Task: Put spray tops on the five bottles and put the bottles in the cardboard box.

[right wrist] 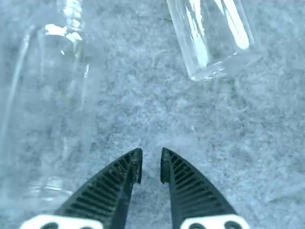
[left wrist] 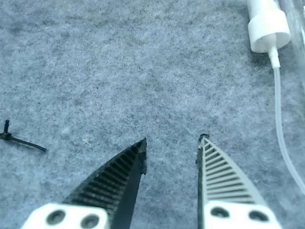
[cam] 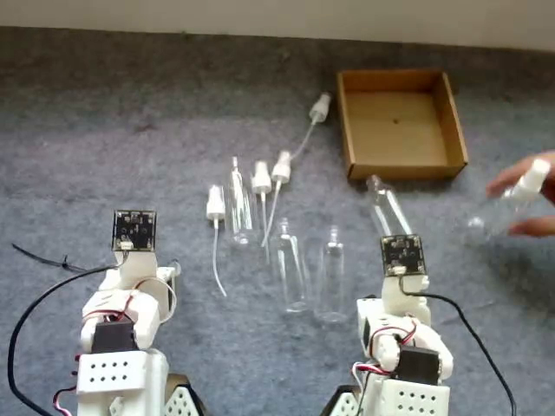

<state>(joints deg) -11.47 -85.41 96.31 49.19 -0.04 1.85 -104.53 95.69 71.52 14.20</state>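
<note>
Grippers first: my left gripper (left wrist: 171, 143) hangs with its jaws spread and nothing between them over grey carpet (left wrist: 119, 71), well to the left of the shallow brown cardboard box (cam: 403, 169) and nearer to me than it. A black cable tie (left wrist: 19, 140) lies on the carpet close by. My right gripper (right wrist: 151, 157) sits almost straight in front of the box, jaws parted by a narrow gap, pinching nothing.

Two clear plastic bottles (cam: 290, 269) (cam: 331, 273) lie side by side, uncapped, in front of the box and left of it. A third clear bottle (cam: 386, 208) lies just before the box's front wall, neck towards it. A fourth (cam: 238, 204) lies farther left, among three white spray tops with thin tubes (cam: 216, 204) (cam: 261, 178) (cam: 281, 166). Another white spray top (cam: 321, 106) rests just beside the box's left wall.

Right of the box, a person's hand (cam: 542, 199) holds a fifth bottle (cam: 499, 217), too blurred to describe closely.
</note>
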